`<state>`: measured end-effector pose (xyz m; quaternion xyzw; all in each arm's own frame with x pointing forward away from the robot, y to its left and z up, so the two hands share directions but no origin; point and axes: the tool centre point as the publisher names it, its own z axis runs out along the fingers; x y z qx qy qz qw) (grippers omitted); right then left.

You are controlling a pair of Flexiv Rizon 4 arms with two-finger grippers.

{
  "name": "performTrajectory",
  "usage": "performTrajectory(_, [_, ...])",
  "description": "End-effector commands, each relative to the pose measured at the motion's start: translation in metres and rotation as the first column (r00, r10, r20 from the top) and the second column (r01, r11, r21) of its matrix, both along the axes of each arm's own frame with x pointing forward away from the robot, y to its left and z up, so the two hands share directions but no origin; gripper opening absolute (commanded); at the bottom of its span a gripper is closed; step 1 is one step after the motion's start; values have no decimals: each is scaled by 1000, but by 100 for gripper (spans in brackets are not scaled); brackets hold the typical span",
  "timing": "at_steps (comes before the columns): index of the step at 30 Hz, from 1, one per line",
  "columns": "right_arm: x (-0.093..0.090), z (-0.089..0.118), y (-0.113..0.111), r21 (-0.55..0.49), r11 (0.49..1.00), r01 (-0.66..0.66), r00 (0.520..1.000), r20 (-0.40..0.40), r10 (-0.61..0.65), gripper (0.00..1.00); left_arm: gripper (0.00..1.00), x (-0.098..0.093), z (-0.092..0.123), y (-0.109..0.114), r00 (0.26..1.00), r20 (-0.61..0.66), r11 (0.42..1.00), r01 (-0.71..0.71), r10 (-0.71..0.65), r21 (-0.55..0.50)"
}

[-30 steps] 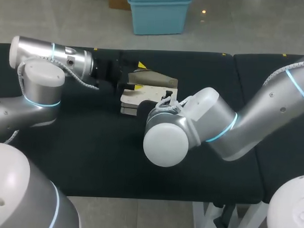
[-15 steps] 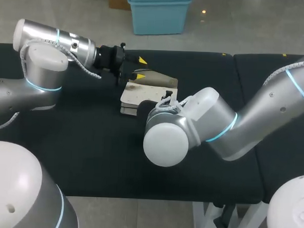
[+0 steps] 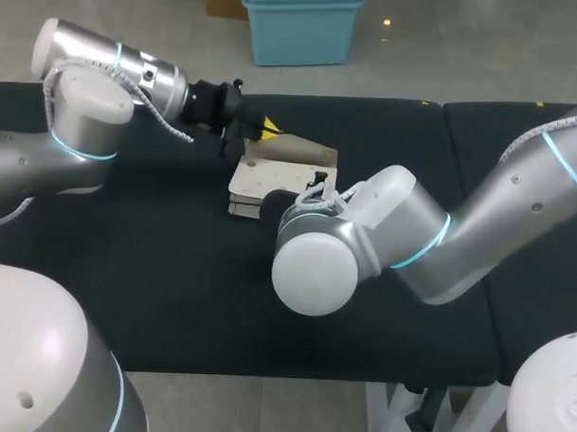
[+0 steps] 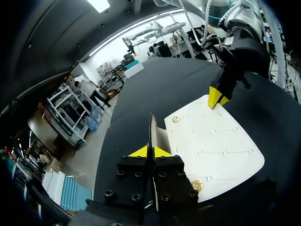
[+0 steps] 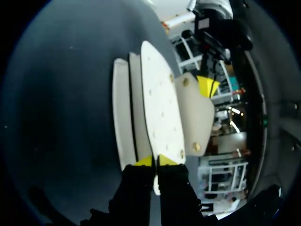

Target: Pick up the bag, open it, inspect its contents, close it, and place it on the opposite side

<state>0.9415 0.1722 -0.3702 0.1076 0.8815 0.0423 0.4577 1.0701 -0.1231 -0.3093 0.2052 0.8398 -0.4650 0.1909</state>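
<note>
As my left gripper (image 4: 150,151) closed over the last second, pinched on the cream flap (image 3: 293,152), the flat cream studded leather bag (image 3: 261,182) stayed open at the black table's (image 3: 172,288) far middle. My right gripper (image 5: 153,161) seemingly clamped its near edge, so inspection came next.

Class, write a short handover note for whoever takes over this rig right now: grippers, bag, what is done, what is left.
The left gripper is shut on the flap, holding its edge raised.
The right gripper is shut on the bag at its other end.
The bag lies mid-table.
Done: bag gripped, flap lifted open.
Left: inspect the contents, close the flap, place the bag on the opposite side.
</note>
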Motion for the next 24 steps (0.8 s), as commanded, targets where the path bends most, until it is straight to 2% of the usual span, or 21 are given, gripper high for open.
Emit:
performTrajectory(1, [0,-2,0,2,1000,-1,1000,2,1,0,0,-10,-5,4,999,47,1000,16,-16,-3])
performTrajectory(10, [0,-2,0,2,1000,-1,1000,2,1,0,0,-34,-21,3,985,159,998,57,-62,36])
performTrajectory(19, [0,-2,0,2,1000,-1,1000,2,1,0,0,-25,-21,5,977,214,1000,-1,-5,27])
performTrajectory(23, [0,-2,0,2,1000,-1,1000,2,1,0,9,-18,-20,6,978,210,999,-16,9,32])
performTrajectory(24, [0,-2,0,2,1000,-1,1000,2,1,0,16,-16,-20,6,978,208,999,-20,12,36])
